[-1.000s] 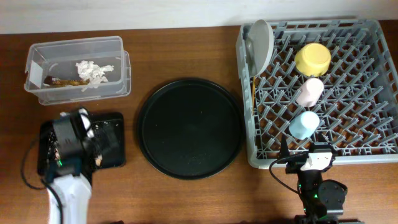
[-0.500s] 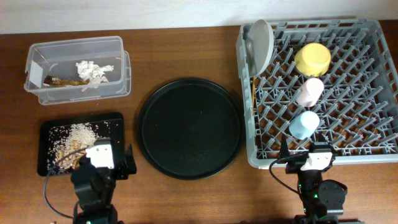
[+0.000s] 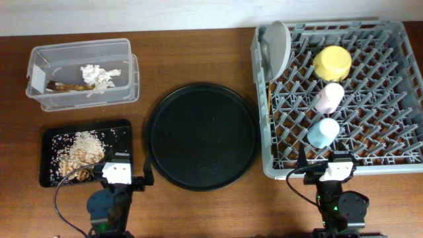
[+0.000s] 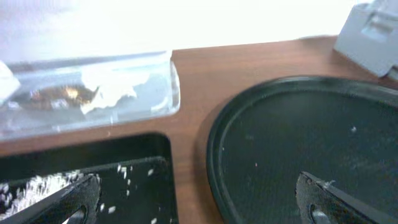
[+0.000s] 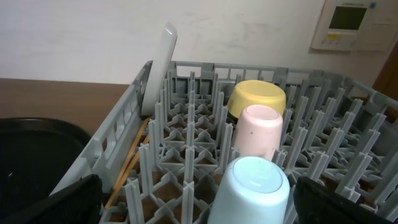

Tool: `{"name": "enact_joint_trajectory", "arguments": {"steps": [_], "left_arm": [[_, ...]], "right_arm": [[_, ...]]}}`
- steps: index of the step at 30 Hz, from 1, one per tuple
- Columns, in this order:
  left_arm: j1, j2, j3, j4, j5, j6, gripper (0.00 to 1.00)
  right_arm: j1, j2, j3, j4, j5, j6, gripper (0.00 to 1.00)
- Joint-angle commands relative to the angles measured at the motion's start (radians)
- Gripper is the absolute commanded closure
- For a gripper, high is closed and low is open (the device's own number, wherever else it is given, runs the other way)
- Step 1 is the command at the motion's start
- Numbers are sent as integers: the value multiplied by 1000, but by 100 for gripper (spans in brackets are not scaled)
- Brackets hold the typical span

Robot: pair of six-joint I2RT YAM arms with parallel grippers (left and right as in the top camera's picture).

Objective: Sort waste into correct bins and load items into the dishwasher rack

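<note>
Panel (image 5: 347, 23) behind rack (image 5: 115, 138): lettering seemingly illegible.

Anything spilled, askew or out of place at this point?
Nothing serious. The rice lies in the black tray, a few grains scattered off the pile but inside the rim. Pale specks dot the round tray. The chopsticks lie slanted along the left wall of the rack, not upright.

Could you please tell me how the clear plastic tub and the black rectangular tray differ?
The clear plastic rectangular tub is see-through and deep-walled; the shallow black rectangular tray is opaque and low. The tub holds crumpled white paper and a brown wrapper scrap; the tray holds white rice with brown food pieces. Both are rectangular.
</note>
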Motion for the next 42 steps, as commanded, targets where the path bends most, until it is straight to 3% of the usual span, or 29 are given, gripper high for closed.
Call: {"name": "enact_joint_trajectory", "arguments": {"steps": [1, 14, 38, 42], "left_arm": [[-16, -83, -8, -85, -59, 17, 1], [-89, -275, -8, -122, -82, 10, 1], [-87, -278, -8, -125, -130, 8, 1], [-87, -278, -8, -125, -144, -42, 1]], "right_arm": [[-6, -8, -5, -5, 13, -2, 2], [-6, -8, -5, -5, 13, -2, 2], [-6, -8, -5, -5, 13, -2, 2], [-6, -8, -5, -5, 13, -2, 2]]}}
